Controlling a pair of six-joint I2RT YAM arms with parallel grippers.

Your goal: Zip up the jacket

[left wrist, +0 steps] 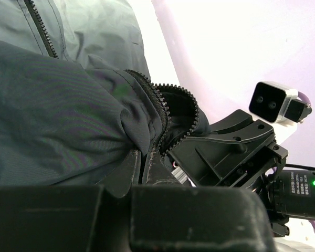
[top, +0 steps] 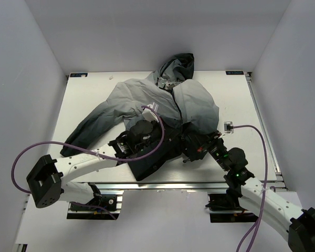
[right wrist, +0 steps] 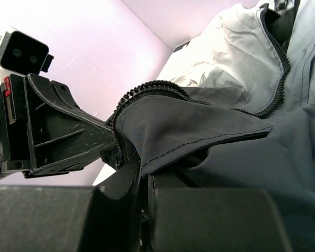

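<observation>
Hem of jacket (top: 147, 100) pinched in left claw (left wrist: 142, 165) and right claw (right wrist: 144, 176), purple cable (top: 47, 142) looping over it

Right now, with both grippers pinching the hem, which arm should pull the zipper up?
Right, probably: the right gripper pinches at the zipper bottom with open jacket ahead; the left gripper lies across the front, better anchoring.

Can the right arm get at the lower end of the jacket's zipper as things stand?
Probably yes: the right gripper is shut on the jacket at its dark front edge, right by the zipper teeth, with the left gripper pinching fabric just opposite; nothing sits between.
</observation>
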